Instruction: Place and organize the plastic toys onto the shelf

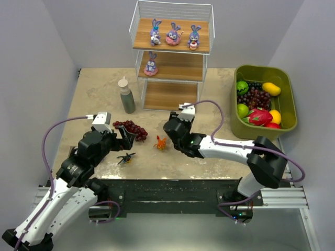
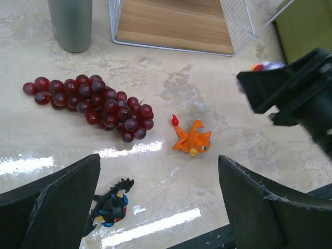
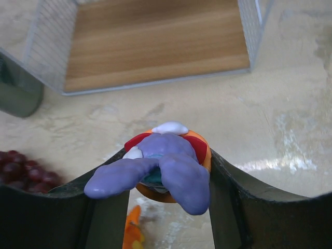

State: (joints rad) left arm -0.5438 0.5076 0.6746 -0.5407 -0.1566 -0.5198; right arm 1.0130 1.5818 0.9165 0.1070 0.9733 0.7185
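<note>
My right gripper (image 3: pixel 162 179) pinches a purple bunny (image 3: pixel 174 161) that sits in an orange-and-red ring, jaws partly closed against its sides, above the table (image 1: pixel 94 89) and just in front of the shelf (image 1: pixel 170 95), facing its bare bottom board. My left gripper (image 2: pixel 158 199) hangs wide open and empty over the black bug (image 2: pixel 111 205), with the orange creature (image 2: pixel 192 141) and the grapes (image 2: pixel 93 104) lying just beyond it. Three bunnies (image 1: pixel 173 34) stand on the top board and one more bunny (image 1: pixel 151 64) on the middle board.
</note>
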